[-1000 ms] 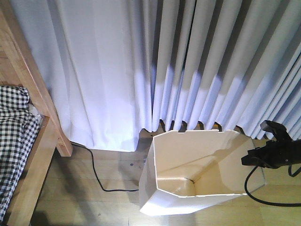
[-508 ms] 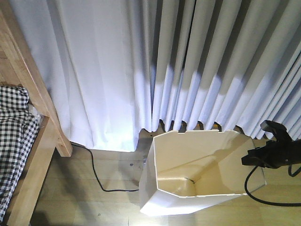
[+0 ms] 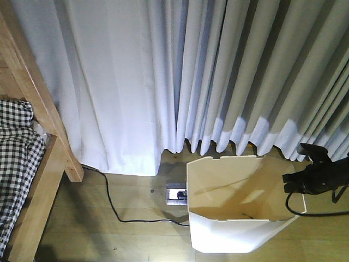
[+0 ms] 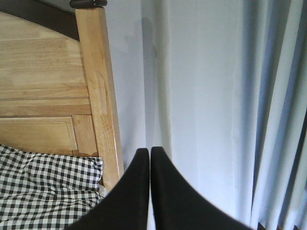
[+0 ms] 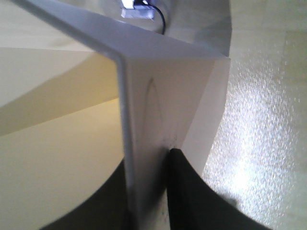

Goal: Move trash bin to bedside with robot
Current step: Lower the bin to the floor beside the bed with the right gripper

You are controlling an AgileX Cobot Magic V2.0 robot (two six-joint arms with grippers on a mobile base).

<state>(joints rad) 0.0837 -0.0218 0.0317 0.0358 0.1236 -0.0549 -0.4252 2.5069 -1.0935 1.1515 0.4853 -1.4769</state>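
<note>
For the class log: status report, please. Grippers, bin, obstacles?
Right gripper clamped on trash bin wall; left gripper shut, empty. Bin upright, apart from bed. Black cable on floor between.

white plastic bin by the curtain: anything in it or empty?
Looks empty. The white thin-walled plastic bin shows only bare cream inner walls in the front view; its floor is mostly hidden, so small items can't be ruled out.
</note>
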